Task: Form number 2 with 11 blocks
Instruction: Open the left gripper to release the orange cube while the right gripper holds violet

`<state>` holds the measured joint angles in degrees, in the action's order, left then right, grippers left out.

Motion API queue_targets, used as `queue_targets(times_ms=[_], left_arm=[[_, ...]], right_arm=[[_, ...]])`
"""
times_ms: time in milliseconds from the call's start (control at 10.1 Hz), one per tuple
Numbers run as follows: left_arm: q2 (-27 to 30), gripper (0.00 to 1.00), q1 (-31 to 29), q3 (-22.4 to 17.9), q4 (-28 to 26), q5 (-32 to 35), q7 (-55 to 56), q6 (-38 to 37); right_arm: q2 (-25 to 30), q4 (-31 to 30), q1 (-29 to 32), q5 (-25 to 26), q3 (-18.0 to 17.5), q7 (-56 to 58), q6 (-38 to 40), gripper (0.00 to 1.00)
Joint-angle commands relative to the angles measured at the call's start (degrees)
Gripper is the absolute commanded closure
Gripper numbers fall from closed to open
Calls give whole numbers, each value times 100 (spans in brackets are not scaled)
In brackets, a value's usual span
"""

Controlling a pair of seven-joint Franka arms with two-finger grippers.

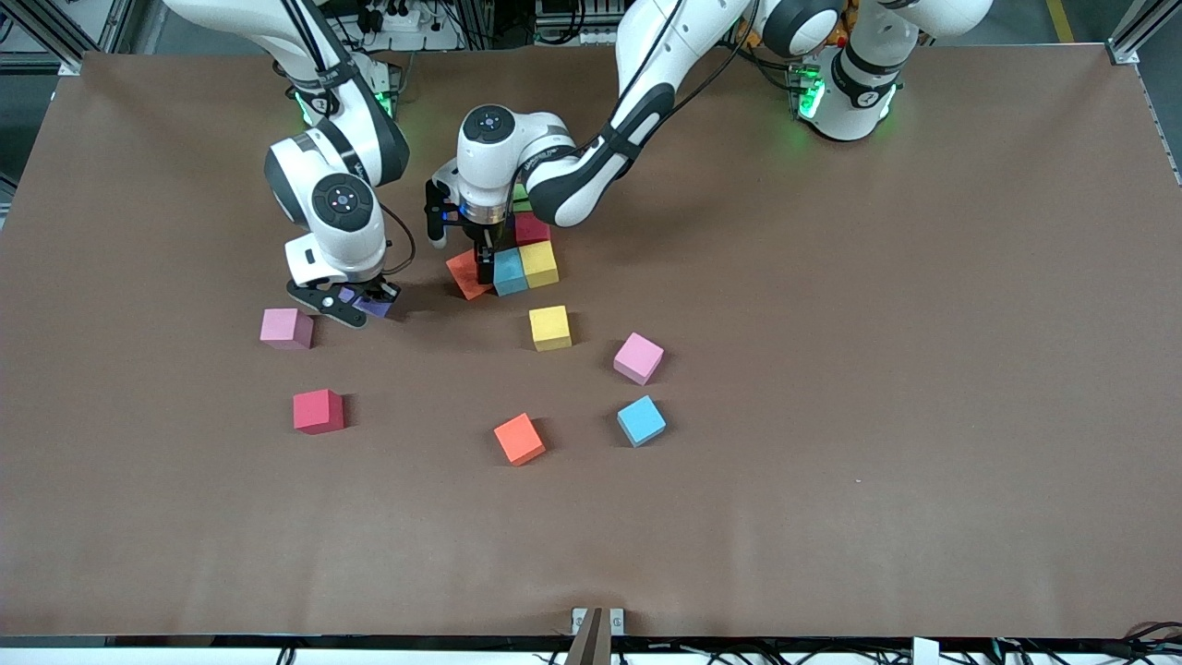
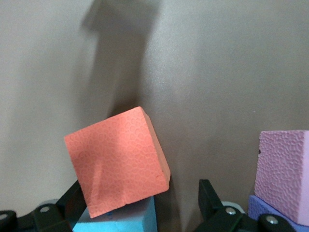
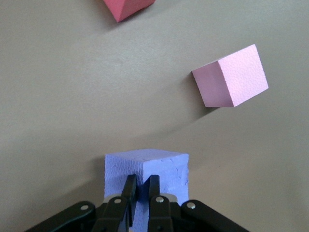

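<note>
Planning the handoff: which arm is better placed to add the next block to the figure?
Right. Its claw is shut on the purple block, close beside the figure. The left claw stands open over the orange block, holding nothing.

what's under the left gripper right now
The open left gripper sits over an orange block, tilted against a light blue block. Part of the orange block is hidden by the fingers.

Two arms in glossy white shells with black joint bands; round grey caps mark the joint axes. Black cables run along the upper links. Green indicator lights glow at both bases. The left gripper and right gripper are black, with small silver screws at the finger mounts.
</note>
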<state>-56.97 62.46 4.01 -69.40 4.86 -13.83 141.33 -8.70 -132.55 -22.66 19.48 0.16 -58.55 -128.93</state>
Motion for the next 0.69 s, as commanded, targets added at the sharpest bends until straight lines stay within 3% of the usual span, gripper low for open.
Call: queue_targets(times_ms=[0, 592], left_arm=[[116, 0, 21, -32, -38, -319, -120, -80], [107, 0, 21, -67, 23, -337, 28, -71]], right_arm=[[-27, 106, -89, 135, -7, 343, 88, 100], [-61, 229, -248, 442, -25, 1090, 79, 100]])
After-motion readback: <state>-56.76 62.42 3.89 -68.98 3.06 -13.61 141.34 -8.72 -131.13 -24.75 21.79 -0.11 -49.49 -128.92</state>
